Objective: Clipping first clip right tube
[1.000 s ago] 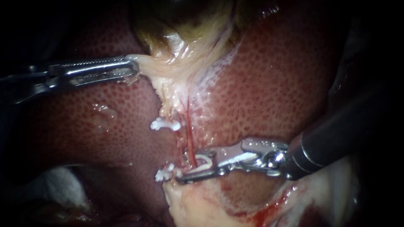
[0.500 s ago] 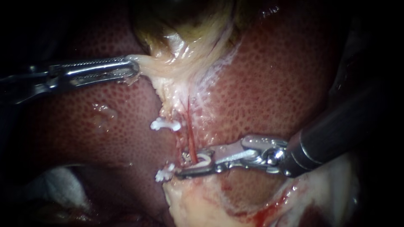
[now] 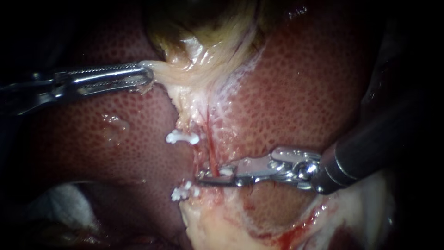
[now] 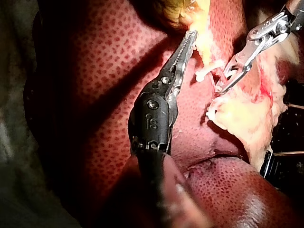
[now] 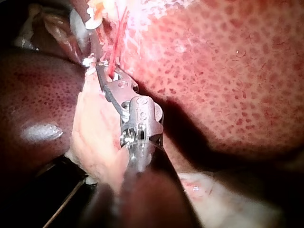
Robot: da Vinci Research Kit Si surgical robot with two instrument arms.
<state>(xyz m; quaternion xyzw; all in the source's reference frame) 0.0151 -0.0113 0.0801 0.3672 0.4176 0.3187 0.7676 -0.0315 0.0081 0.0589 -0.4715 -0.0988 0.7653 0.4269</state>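
Two white clips sit just left of the thin red right tube, which runs down the liver from the gallbladder towards the liver's lower edge. There the right tool, reaching in nearly level, has its jaws squeezed narrow across the tube on a held clip. The left tool, also level, grips the gallbladder's pale edge in closed jaws. The left wrist view shows both tools, while the right wrist view shows only its own, with the tips half hidden by pale tissue.

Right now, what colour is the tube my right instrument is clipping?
Red: a thin red tube, clearest in the endoscope view.
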